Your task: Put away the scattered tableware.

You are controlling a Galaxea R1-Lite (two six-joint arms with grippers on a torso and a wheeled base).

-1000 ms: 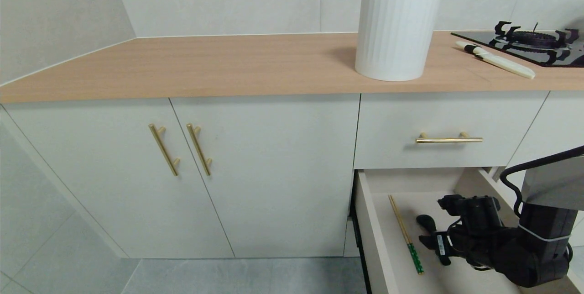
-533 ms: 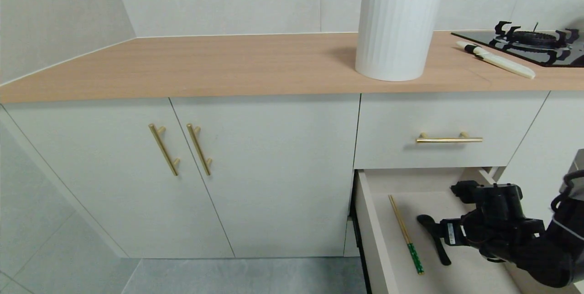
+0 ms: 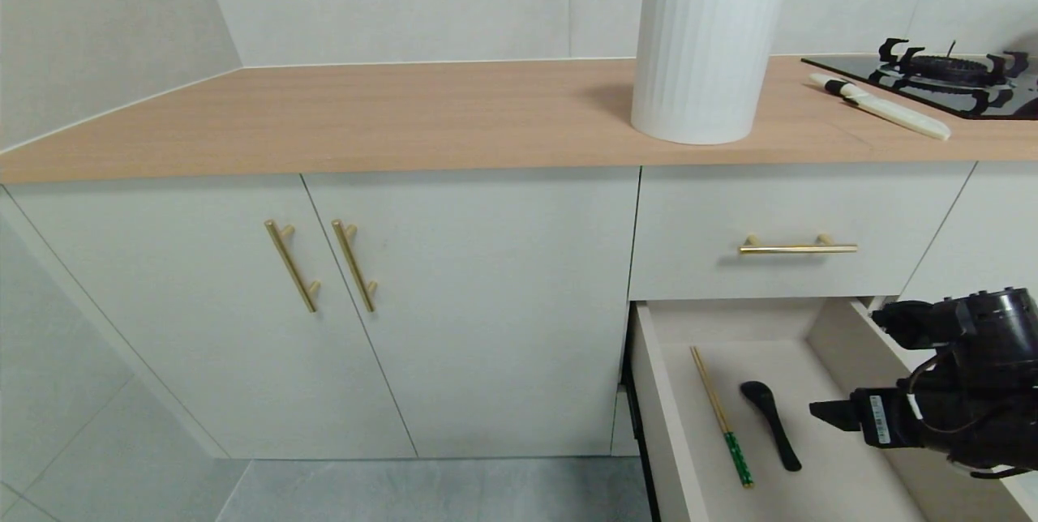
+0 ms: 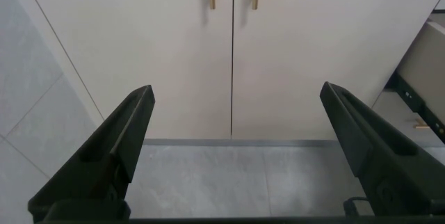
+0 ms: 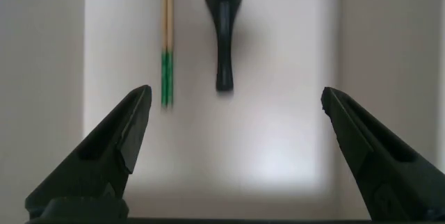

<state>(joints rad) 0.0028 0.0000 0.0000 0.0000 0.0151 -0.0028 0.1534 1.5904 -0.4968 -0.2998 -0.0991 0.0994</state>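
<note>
Countertop [image 3: 365,113] carries a ribbed white canister [image 3: 705,36] and, seemingly, a knife [image 3: 884,107].

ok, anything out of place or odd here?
A knife lies loose on the countertop beside the gas stove, not put away. The chopsticks and black spoon lie side by side in the open drawer. Nothing looks spilled or damaged.

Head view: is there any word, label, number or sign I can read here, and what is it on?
On the right hand, a white sticker: dark print, too small to read.
On the chopsticks in the open drawer: green patterned ends, no legible characters.
On the knife and the white canister: no text visible.
</note>
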